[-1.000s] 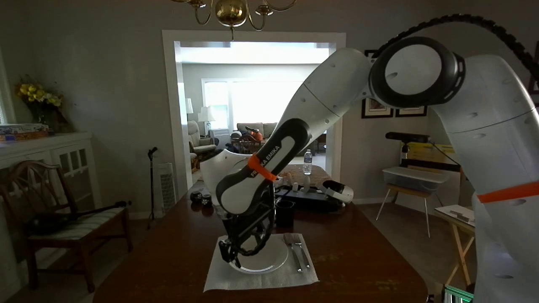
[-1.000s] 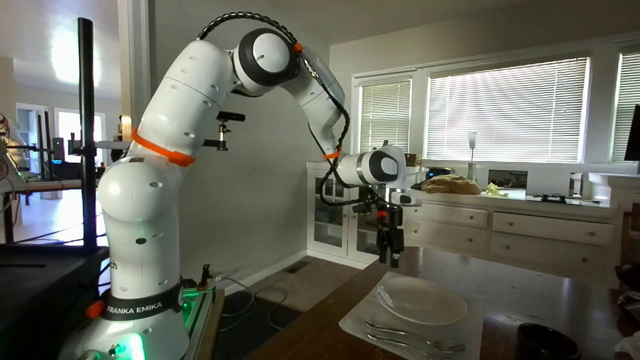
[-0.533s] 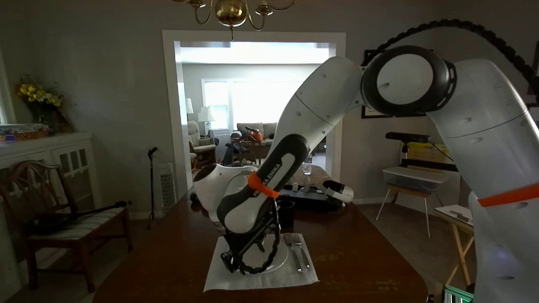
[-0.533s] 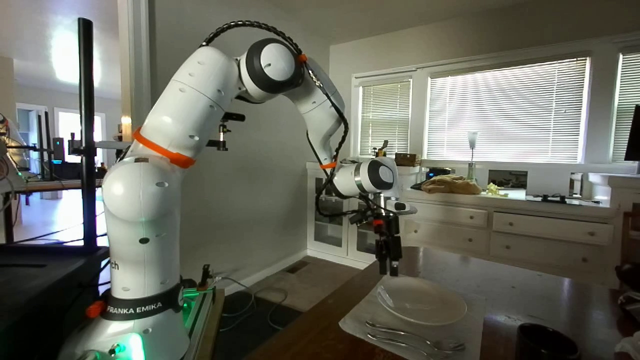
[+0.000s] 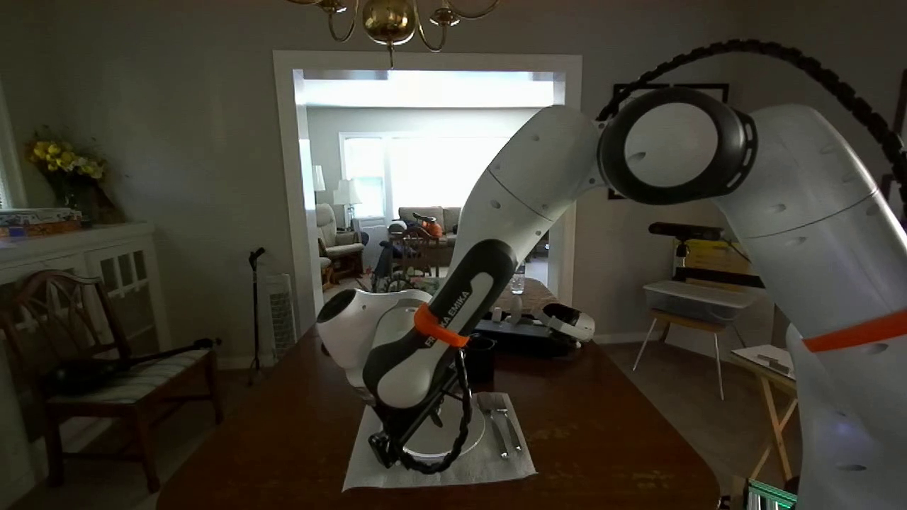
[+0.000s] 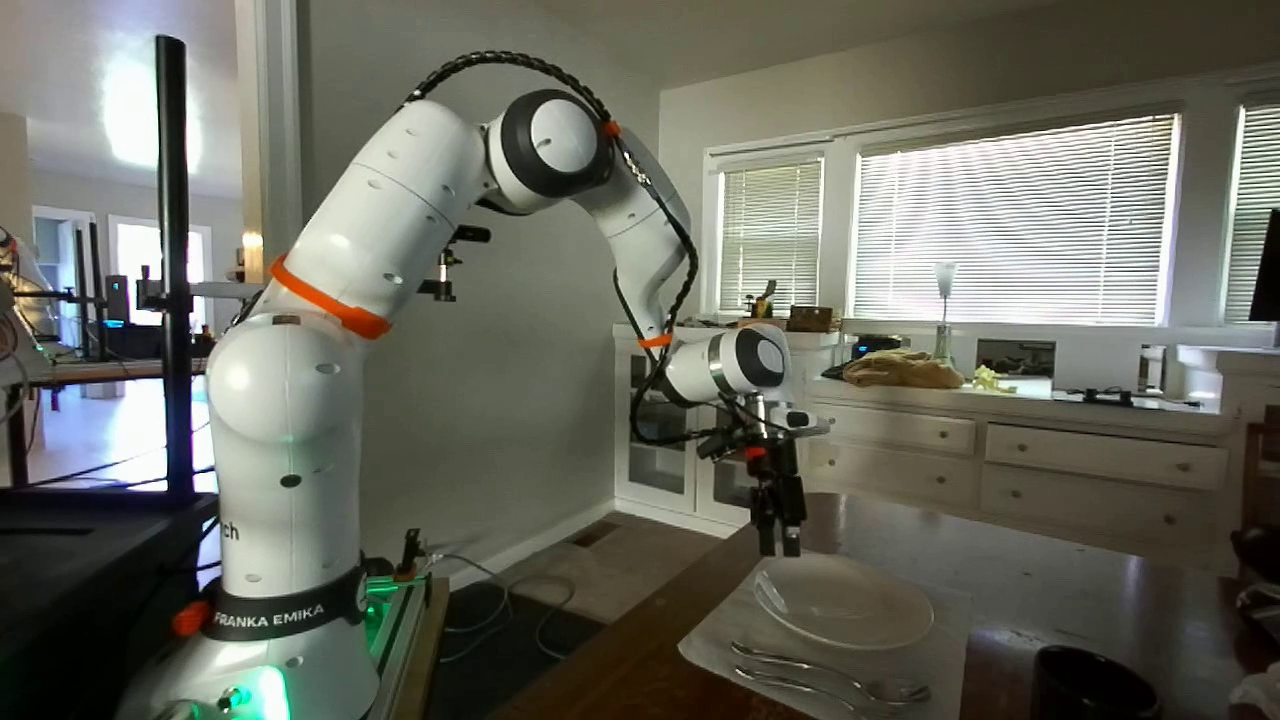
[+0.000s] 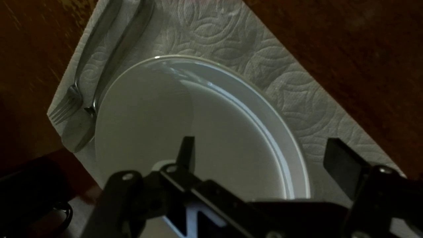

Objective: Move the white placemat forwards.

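A dining room in a home; a brass chandelier (image 5: 388, 21) hangs overhead; the wooden worktop (image 5: 595, 439) is laid with a white placemat (image 5: 489, 469), plate (image 6: 845, 603), fork (image 7: 86, 51) and spoon (image 7: 111, 64); a striped-seat chair (image 5: 152, 379) stands near a white cabinet (image 5: 106, 244); past the wide doorway (image 5: 425, 61) are a sofa (image 5: 453, 214), an armchair (image 5: 327, 223) and lamps (image 5: 347, 192).

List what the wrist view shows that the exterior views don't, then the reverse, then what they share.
Only the wrist view: the raised pattern on the placemat, and the plate seen between the spread fingers.

Only the exterior views: the white arm, in both exterior views; the chandelier and yellow flowers in an exterior view; the blinds in an exterior view.

Shared: the table, with the placemat lying on it, and the plate and cutlery on the placemat.
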Controlling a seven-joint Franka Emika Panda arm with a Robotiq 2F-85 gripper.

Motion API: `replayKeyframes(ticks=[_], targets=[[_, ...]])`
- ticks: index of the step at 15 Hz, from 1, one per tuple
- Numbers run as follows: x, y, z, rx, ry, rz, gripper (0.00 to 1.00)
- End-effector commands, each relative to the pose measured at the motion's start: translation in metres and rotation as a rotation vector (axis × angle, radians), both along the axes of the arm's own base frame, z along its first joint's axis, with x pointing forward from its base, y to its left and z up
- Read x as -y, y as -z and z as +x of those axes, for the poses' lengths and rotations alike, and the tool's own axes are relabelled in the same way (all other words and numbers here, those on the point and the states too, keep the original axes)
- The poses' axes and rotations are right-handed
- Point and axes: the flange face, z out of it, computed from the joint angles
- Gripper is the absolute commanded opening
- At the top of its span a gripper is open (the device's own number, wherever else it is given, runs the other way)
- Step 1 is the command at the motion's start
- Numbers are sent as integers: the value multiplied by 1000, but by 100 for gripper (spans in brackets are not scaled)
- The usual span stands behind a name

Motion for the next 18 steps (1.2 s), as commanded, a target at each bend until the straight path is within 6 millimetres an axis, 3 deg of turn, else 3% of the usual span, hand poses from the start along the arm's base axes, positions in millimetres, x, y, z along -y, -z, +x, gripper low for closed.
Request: replayKeyframes(ticks=[1,2,3,8,11,12,13,14,15,18], targets=[[-5,8,4,12,-11,-30,86],[-4,9,4,11,-13,-35,81],[-4,11,4,8,-14,-35,88],[-7,19,4,4,-35,-44,87],[-11,20,4,9,-54,-53,74],[-12,21,5,11,-60,-57,63],[-13,21,5,14,-65,-59,65],[-14,20,5,17,-70,-61,51],[-15,20,6,18,-74,-64,44],[-19,23,5,16,-83,-62,40]])
